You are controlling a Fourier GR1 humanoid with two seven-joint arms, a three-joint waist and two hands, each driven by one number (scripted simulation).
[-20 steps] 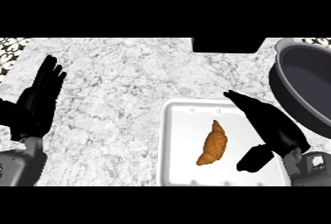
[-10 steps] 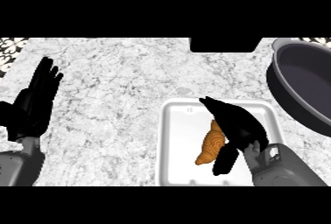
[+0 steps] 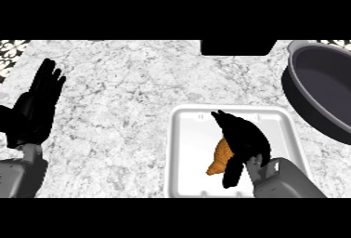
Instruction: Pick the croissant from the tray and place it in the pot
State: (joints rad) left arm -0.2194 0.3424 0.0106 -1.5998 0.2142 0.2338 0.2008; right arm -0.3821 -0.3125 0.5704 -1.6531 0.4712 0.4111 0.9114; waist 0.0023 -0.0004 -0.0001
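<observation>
On the counter, lower right: white tray point(image 3: 185, 153)
Croissant point(image 3: 219, 160): lying in the tray — partly covered by the hand
Right hand point(image 3: 243, 139): over the croissant, fingers and thumb curling around it
Pot point(image 3: 322, 88): right edge, apart from tray
Left hand point(image 3: 34, 111): open, resting at left

bare counter point(image 3: 137, 93) lies open between the tray point(image 3: 185, 139) and the left hand point(image 3: 34, 111) resting at the left edge. the pot point(image 3: 322, 88) stands up-right of the tray, a strip of counter between them; a black block point(image 3: 237, 46) sits at the top edge.
</observation>
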